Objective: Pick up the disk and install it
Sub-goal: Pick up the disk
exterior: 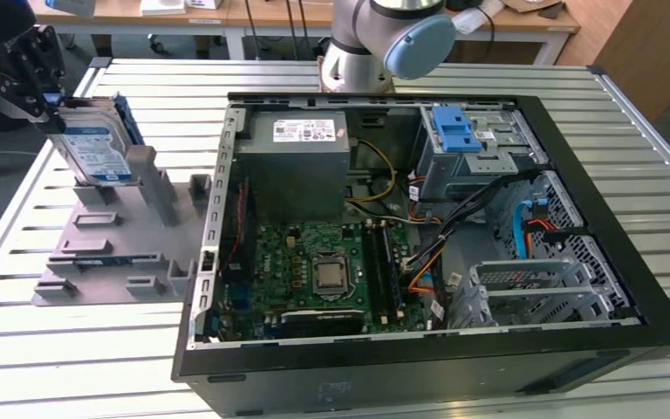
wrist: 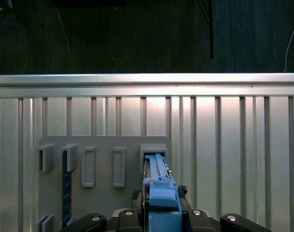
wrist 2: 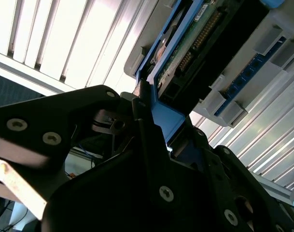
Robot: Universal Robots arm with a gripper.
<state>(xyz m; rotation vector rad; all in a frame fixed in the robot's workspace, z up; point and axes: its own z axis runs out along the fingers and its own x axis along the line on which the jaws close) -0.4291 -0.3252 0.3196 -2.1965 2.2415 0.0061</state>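
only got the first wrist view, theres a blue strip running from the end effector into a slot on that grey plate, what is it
Observer: That is the frame edge of the disk. The exterior view shows its silver face with a blue-and-white label.
Operator: which end is gripped
Observer: The top end. In the exterior view the end effector is clamped on its upper edge, and its lower edge is at the grey holder.
Operator: wheres the pc
Observer: The open computer case lies on the exterior view's right of the holder.

Silver-grey arm [exterior: 352,52], pale blue joint cap [exterior: 419,45]; black pincer [exterior: 46,109], silver screws [wrist 2: 166,194].
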